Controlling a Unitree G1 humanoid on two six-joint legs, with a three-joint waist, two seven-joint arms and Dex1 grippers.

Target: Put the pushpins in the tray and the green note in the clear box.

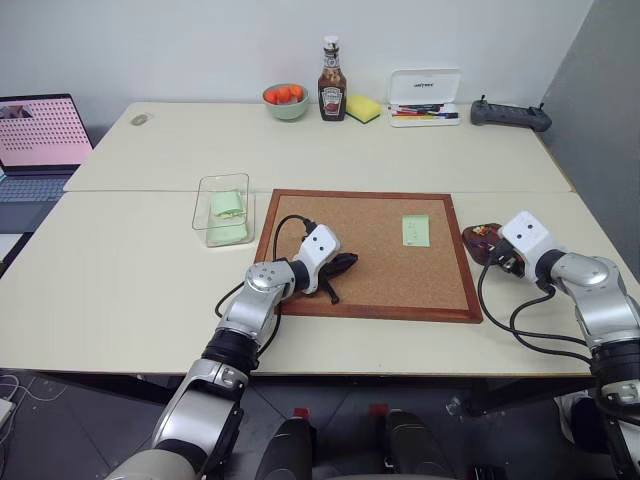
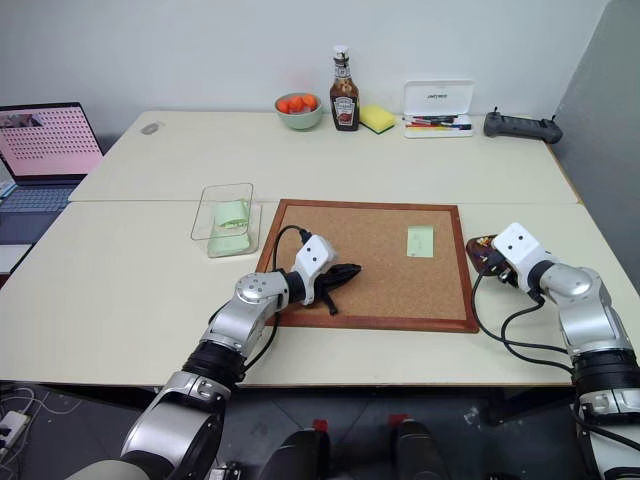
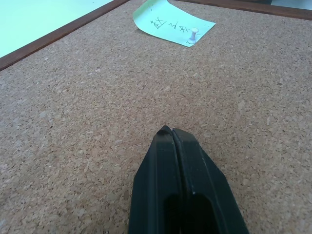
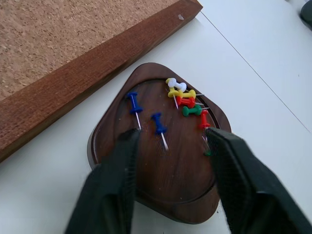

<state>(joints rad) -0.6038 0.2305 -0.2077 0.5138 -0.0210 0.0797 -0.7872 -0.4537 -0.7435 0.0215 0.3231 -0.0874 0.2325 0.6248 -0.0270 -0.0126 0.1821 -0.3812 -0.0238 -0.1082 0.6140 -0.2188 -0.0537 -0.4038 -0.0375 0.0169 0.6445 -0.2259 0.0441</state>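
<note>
Trouble is most likely at the green note (image 1: 415,230), held on the cork board (image 1: 380,290) by a white pushpin (image 3: 194,34): if pulled unpinned, it could be torn. The left gripper (image 1: 343,264) is rested low on the board, jaws pressed together, empty. The right gripper (image 4: 170,146) is held over the tray (image 4: 161,195) of pushpins, jaws spread, empty; a green slip (image 1: 228,206) is already seen in the clear box (image 1: 203,215).

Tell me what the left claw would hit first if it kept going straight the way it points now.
Probably the cork board itself: the shut left claw angles slightly down, just above it. If it skimmed level instead, next in line is the green note with its white pin.
</note>
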